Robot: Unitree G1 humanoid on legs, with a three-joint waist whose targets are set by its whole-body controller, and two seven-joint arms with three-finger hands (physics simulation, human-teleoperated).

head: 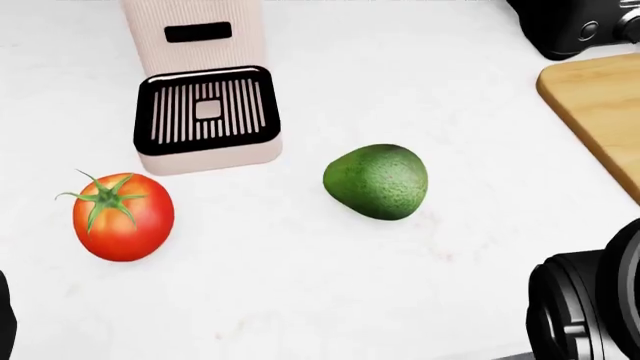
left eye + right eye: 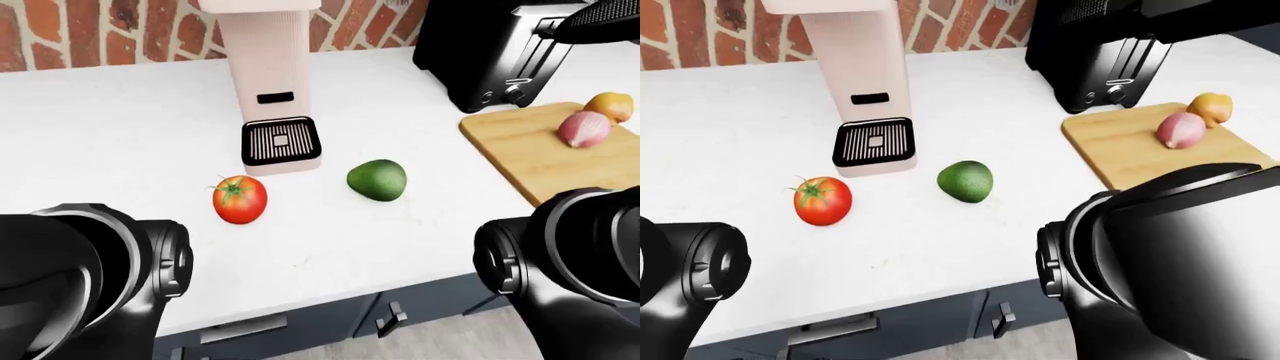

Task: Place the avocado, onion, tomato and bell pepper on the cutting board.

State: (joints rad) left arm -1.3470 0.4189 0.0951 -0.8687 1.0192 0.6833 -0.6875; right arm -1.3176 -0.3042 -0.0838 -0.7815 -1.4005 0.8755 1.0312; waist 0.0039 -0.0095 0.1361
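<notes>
A red tomato and a green avocado lie on the white counter, below a pale coffee machine. A wooden cutting board lies at the right, with a pink onion and a yellow-orange bell pepper on it. Only the black forearms show: the left arm at the lower left, the right arm at the lower right. Neither hand is in view.
A pale pink coffee machine with a black drip grille stands at the top middle. A black toaster stands above the board. A brick wall runs along the top. Dark cabinet drawers show below the counter edge.
</notes>
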